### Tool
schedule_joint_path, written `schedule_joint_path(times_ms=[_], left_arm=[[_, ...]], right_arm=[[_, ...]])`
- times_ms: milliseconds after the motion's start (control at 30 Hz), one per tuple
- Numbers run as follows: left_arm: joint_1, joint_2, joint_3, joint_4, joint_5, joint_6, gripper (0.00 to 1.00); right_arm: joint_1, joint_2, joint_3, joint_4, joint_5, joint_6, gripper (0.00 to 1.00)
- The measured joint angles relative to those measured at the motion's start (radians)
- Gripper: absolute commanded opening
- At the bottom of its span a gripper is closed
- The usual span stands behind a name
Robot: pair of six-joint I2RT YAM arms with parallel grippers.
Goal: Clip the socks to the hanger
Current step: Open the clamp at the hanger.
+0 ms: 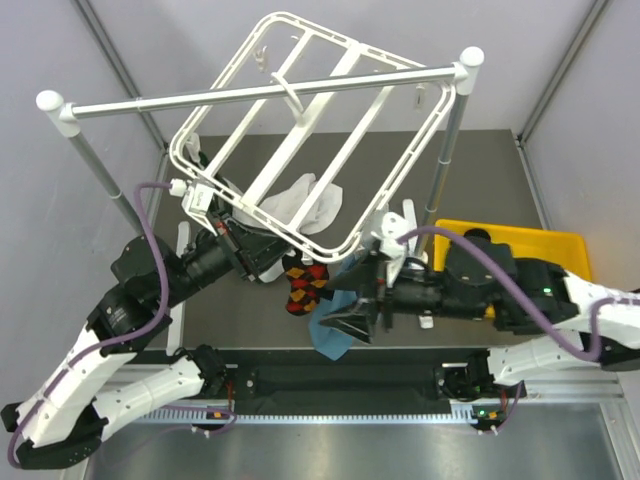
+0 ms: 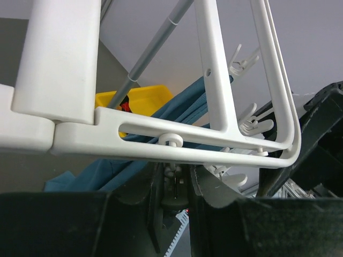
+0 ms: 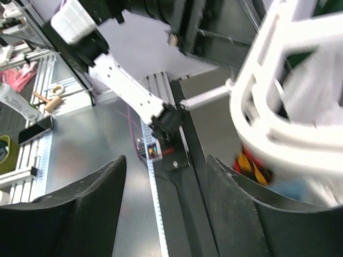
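Top external view, we see left end effector [image 1: 222,232] clenched on the hanger [image 1: 285,150] at its lower-left edge, right end effector [image 1: 350,322] released, empty, socks [image 1: 305,285] just below that edge, centre frame.

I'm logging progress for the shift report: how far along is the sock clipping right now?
Done: nothing certain; a sock shows under the hanger's near edge, whether clipped is unclear. In hand: the left pincer grips a dangling clip there; the right pincer is open, empty. Left: clipping the socks; another one is in the yellow bin.
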Motion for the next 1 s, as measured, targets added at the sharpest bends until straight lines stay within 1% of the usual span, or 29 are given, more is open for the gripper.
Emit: schedule_joint_path(times_ms=[33, 67, 100, 167, 200, 333, 367, 500, 567, 733, 833, 1000], left_arm=[[0.0, -0.001, 0.01, -0.014, -0.004, -0.002, 0.0], [0.0, -0.002, 0.021, -0.029, -0.008, -0.004, 0.0], [0.0, -0.002, 0.032, -0.044, -0.021, -0.005, 0.0], [0.002, -0.004, 0.045, -0.063, -0.039, -0.01, 0.0], [0.002, -0.006, 0.051, -0.075, -0.05, -0.012, 0.0], [0.002, -0.014, 0.078, -0.133, -0.075, -0.032, 0.0], [0.002, -0.013, 0.088, -0.149, -0.078, -0.035, 0.0], [0.001, 0.0, 0.126, -0.201, -0.082, -0.056, 0.0], [0.001, 0.001, 0.142, -0.227, -0.082, -0.064, 0.0], [0.001, -0.001, 0.151, -0.257, -0.089, -0.08, 0.0], [0.001, -0.014, 0.151, -0.267, -0.088, -0.084, 0.0], [0.001, -0.025, 0.151, -0.27, -0.079, -0.093, 0.0]], right_arm=[[0.0, 0.039, 0.023, 0.029, -0.008, -0.002, 0.51], [0.0, 0.072, 0.037, 0.061, -0.012, -0.006, 0.5], [0.0, 0.11, 0.039, 0.096, -0.015, -0.009, 0.47], [0.001, 0.173, 0.035, 0.154, -0.008, -0.011, 0.38], [0.001, 0.199, 0.034, 0.18, -0.001, -0.013, 0.36], [0.001, 0.283, -0.008, 0.323, 0.053, -0.015, 0.39], [0.001, 0.286, -0.037, 0.373, 0.068, -0.024, 0.39], [0.002, 0.281, -0.167, 0.52, 0.165, -0.074, 0.47], [-0.003, 0.272, -0.228, 0.583, 0.217, -0.107, 0.48], [-0.031, 0.222, -0.312, 0.663, 0.267, -0.145, 0.48], [-0.051, 0.177, -0.326, 0.7, 0.289, -0.162, 0.48], [-0.064, 0.1, -0.332, 0.751, 0.282, -0.185, 0.47]])
